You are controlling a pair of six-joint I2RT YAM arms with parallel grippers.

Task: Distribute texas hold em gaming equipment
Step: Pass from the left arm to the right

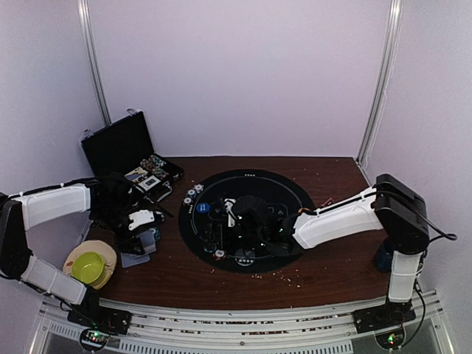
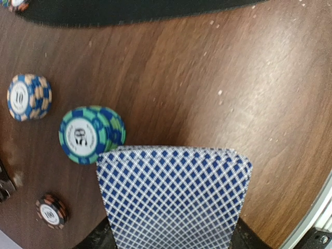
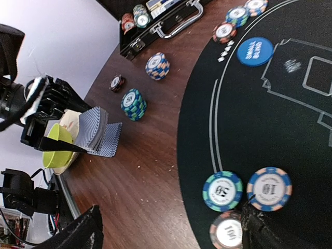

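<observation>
Presently left fingers [image 3: 57, 144] clench one card deck [image 2: 174, 197]; right fingers [image 3: 78, 231], released, hover over three chips [image 3: 223, 191].

A blue-and-white diamond lattice is shown on the backs of the card deck [image 2: 174, 197]. The green chip stack [image 2: 91, 134] is striped green and blue around a white centre, the blue chip stack [image 2: 28, 97] blue and peach, the dark chip [image 2: 52, 211] black and red. The table [image 2: 207, 78] is grained brown, and the round mat [image 3: 249, 119] is black with thin white lines. The button disc [image 3: 254, 51] is blue with white lettering. At the near left, a lime-green bowl [image 1: 90, 267] is seen on a tan plate [image 1: 109, 252].
</observation>
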